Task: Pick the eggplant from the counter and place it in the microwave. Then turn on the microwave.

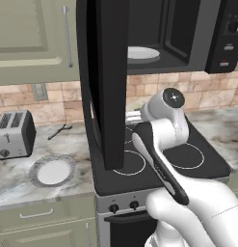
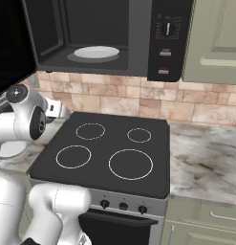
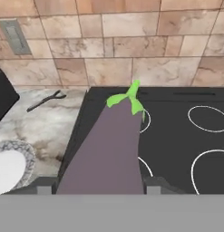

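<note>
The two-finger gripper (image 3: 100, 188) is clenched on the stubby dark purple eggplant (image 3: 106, 149) with its small green stem; in the hand view the vegetable fills the space between the two dark finger tips and runs forward, stem end away from the hand; so the pick looks done, and the eggplant is off the grey-white marbled counter (image 3: 45, 127). Below and just ahead of the gripper lies the black four-ring stovetop (image 3: 177, 136); to one side of it, on the counter, sit a round patterned plate (image 3: 11, 165) and a thin dark utensil (image 3: 44, 100). Well above and beyond the hand hangs the large black microwave (image 2: 138, 43), its glossy door (image 1: 108, 77) swung wide and a white plate on the turntable (image 2: 96, 52). Judging from this, the lift into the cavity, the release, closing the door and switching on at the right-hand control panel (image 2: 167, 40) are all left to do.
</note>
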